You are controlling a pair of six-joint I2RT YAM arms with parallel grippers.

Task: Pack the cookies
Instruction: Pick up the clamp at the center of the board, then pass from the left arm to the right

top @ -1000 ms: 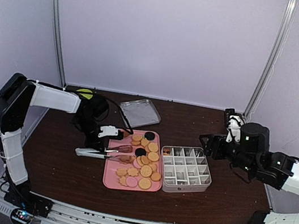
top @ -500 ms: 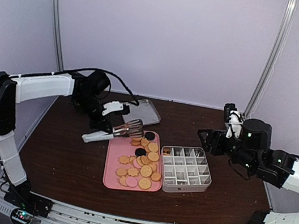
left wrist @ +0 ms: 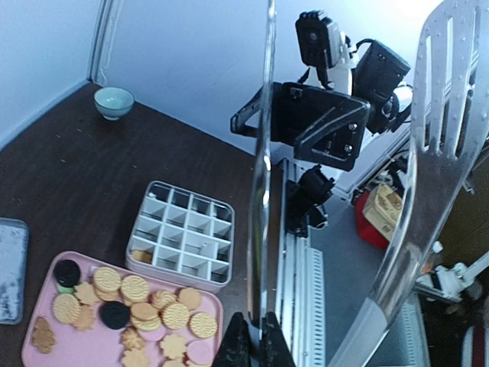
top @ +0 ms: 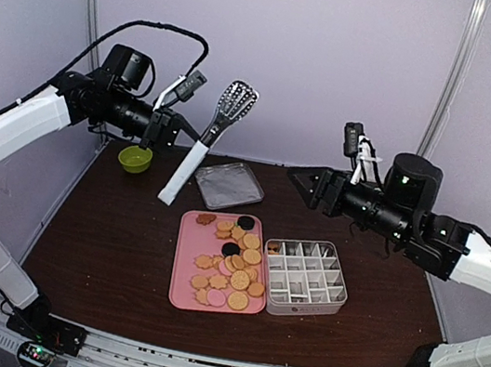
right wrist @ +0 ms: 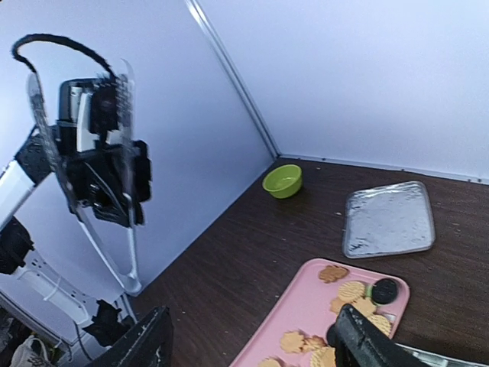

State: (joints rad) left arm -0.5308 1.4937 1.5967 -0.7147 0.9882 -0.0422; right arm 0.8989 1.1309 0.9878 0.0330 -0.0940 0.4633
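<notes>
Your cookies (top: 234,264) lie scattered on the pink tray (top: 177,297) in the middle of the table (top: 92,252). A lone cookie (top: 273,248) sits in the far-left corner compartment of the divided box (top: 307,294), which is just beside the tray's right edge. From the right wrist you see only the far end of the tray; the frame's bottom edge cuts off the rest. From the left wrist, the tray's near corner is cut off too. A thin tong blade crosses the view beside the box, and a broad one fills the right side.

The left gripper (top: 166,123) hangs high over the far-left part of the table, well apart from the cookies, its fingers (left wrist: 238,348) pressed together on the tongs (top: 208,135). The tongs are tilted, slotted heads up. The fingers barely show at the frame's bottom edge.

The right gripper (right wrist: 252,345) hovers above the table's far-right area, also well clear of the cookies, with its fingers spread wide and nothing between them.

Far left stands a green bowl (top: 135,158), and a metal tray (top: 229,185) lies behind the pink one.
</notes>
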